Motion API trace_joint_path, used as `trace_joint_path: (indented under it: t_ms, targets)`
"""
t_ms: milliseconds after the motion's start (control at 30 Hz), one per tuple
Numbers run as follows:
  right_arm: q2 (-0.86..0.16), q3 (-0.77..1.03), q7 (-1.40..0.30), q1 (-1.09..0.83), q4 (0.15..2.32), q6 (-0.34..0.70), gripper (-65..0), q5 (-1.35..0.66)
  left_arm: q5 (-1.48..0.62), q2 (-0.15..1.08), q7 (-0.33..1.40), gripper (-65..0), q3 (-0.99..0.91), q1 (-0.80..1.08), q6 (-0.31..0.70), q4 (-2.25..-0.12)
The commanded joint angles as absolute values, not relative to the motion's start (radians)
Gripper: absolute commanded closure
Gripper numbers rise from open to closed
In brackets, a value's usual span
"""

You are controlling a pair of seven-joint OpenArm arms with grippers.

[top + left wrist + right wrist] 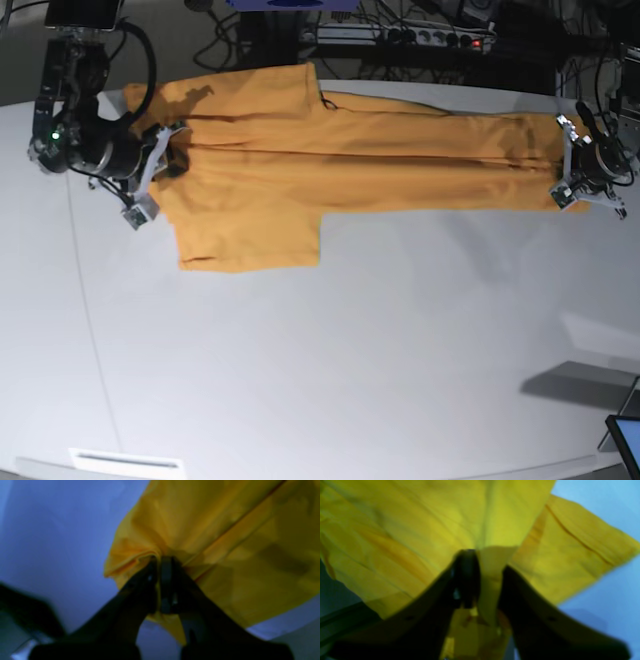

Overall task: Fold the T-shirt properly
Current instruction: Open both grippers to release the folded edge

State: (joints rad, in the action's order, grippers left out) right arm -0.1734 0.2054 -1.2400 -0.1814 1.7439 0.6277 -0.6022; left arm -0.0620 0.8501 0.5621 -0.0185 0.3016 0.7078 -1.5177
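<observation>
The orange-yellow T-shirt [300,170] lies stretched lengthwise along the far side of the white table [350,380], one sleeve pointing toward the front at the left. At its right end my left gripper [565,165] is shut on a bunched edge of the cloth; the left wrist view shows the black fingers of the left gripper [160,565] pressed together on the T-shirt [200,517]. My right gripper [165,160] is at the shirt's left end. In the right wrist view the right gripper [487,560] has its jaws apart, with a fold of the T-shirt [407,530] lying loose between them.
Cables and a power strip [440,35] run behind the table's far edge. A dark screen corner [625,440] pokes in at the front right. A white label [125,462] sits at the front left edge.
</observation>
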Motion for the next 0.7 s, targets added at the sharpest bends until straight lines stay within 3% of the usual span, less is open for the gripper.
trace_joint_path:
  t_ms: [0, 233, 533, 667]
  targets:
    - [-0.182, 0.211, -1.23, -0.173, 1.758, 0.621, -19.7, -0.611, -0.027, 0.877, 0.573, 0.0, -0.03, 0.297, 0.696, -1.526]
    - [-0.182, 0.211, -1.23, -0.173, 1.759, 0.527, -22.3, -0.615, 0.081, 0.875, 0.642, -2.5, -0.03, 0.297, 0.696, -1.527]
    - [-0.182, 0.211, -1.228, -0.165, 1.759, 0.426, -22.3, -0.615, 0.082, 0.878, 0.642, -34.9, -0.03, 0.297, 0.696, -1.527]
    - [-0.186, 0.211, -1.228, -0.156, 1.761, 0.369, -22.3, -0.611, 0.082, 0.878, 0.642, -44.8, -0.031, 0.288, 0.696, -1.527]
